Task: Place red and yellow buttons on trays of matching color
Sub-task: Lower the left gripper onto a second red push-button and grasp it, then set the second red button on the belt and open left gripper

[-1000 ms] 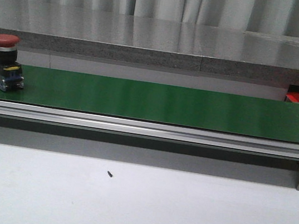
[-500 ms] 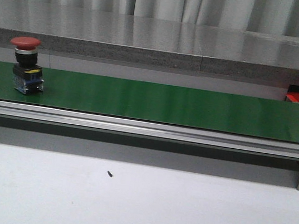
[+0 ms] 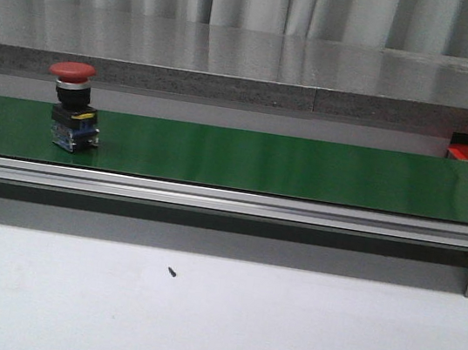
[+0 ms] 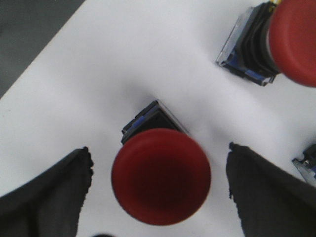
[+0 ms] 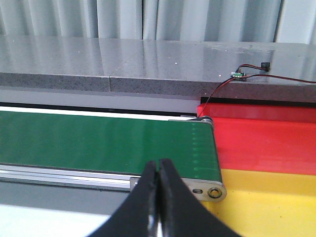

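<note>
The left gripper (image 4: 160, 190) has its fingers (image 4: 47, 195) spread wide, and a red push button (image 4: 160, 182) stands upright on the white desk (image 4: 123, 64) between them, touching neither. Beyond them a second red button (image 4: 276, 42) stands (a third shows only a corner at the frame edge). The right gripper (image 5: 159, 197) has its fingers pressed together, holding nothing. Just past their tips lies the green conveyor belt (image 5: 98, 145); beside its end roller sit a yellow tray (image 5: 266, 207) and, farther, a red tray (image 5: 266, 143). Another red button (image 3: 72, 107) stands on the belt.
</note>
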Motion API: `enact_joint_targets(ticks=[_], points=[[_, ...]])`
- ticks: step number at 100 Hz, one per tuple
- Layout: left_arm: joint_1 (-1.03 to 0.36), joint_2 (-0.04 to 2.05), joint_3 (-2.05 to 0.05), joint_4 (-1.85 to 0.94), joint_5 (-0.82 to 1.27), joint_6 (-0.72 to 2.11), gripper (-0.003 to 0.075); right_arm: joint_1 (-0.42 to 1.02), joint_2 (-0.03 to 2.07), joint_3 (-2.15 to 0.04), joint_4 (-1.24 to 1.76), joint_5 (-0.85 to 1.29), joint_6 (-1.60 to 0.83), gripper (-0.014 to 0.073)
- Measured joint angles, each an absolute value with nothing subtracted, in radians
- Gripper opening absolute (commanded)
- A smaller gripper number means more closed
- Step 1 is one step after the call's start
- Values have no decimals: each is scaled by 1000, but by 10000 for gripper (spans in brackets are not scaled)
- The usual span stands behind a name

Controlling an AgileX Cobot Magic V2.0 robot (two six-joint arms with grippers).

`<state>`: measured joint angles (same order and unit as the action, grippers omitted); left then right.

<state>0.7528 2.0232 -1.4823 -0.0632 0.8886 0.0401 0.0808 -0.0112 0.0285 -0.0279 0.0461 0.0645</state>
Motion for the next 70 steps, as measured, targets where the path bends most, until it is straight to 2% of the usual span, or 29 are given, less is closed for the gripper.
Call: enact_joint_targets(ticks=[19,29,50,70], points=[[753,2025,-1486,-63,875,42,256,81,-11,28,-28,46,65,-70],[753,2025,-1486,-63,875,42,190,81,-11,28,-28,46,65,-70],[753,1989,-1486,-69,894,42,183,81,-11,28,-28,46,65,-70],[731,1851,-1486,-107,950,42,179,81,-11,28,-28,46,65,-70]])
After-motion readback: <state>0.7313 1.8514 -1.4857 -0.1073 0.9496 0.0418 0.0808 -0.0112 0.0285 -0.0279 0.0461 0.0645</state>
